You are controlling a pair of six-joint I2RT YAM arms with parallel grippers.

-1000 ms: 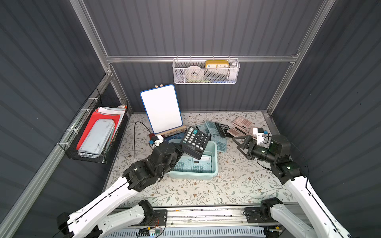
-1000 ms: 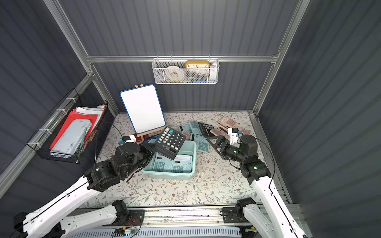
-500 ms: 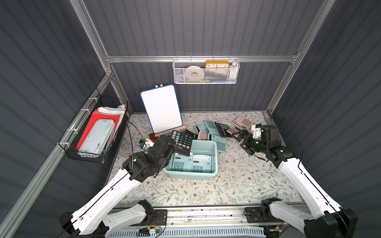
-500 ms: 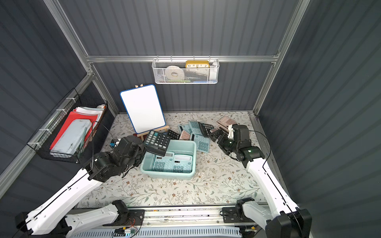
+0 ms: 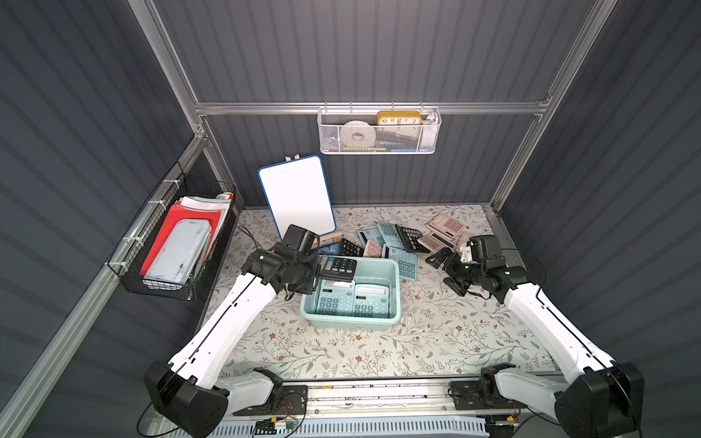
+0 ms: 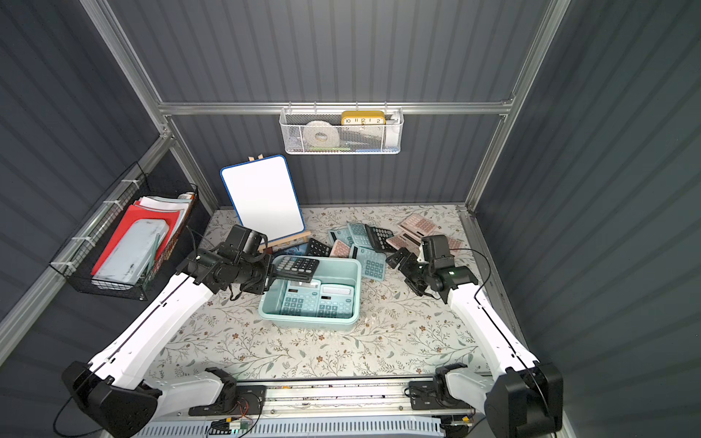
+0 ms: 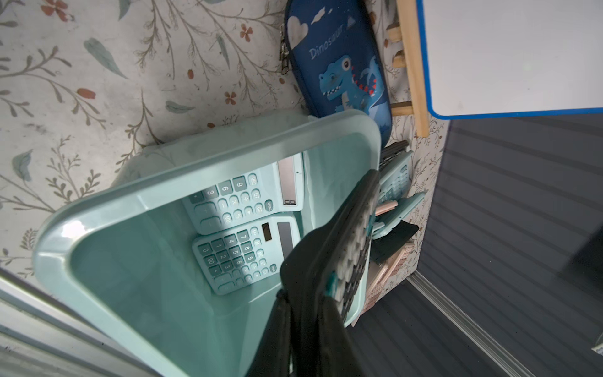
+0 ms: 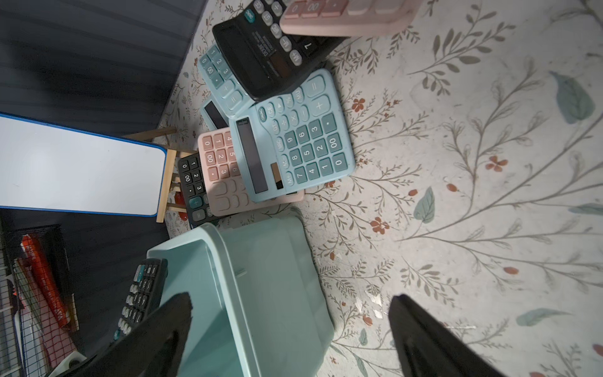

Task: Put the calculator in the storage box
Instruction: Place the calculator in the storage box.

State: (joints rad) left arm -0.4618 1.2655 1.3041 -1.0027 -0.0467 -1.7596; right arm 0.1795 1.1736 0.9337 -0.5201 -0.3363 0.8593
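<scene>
Left wrist view shows my left gripper clamped tight on one end of the black grey-keyed desktop calculator. That end grip leaves the body free to drop. In both top views the calculator hangs roughly level, keys up, over the far left corner of the pale mint-teal plastic storage box, not yet inside. Two teal calculators already cover the floor, so I judge it must land on them. My right gripper hangs wide and empty beside the loose calculator pile, clear of the drop.
</scene>
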